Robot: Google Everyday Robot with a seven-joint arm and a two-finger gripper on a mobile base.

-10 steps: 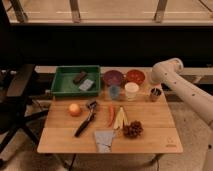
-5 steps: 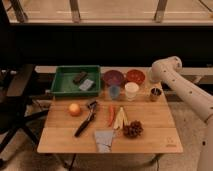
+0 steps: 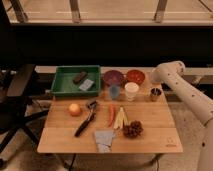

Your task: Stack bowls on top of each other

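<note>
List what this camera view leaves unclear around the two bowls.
Camera view only:
- Gripper, right of the red-orange round bowl: mostly hidden by the white arm's own casing.
- Dark purple round bowl: inside too blurred to show contents.
- Arm's base: cut off by the right edge.
- Dark clump at the wooden table's front: too blurred to identify.

The white arm (image 3: 186, 95) bends sharply, its pincer (image 3: 156, 93) hanging below.
</note>
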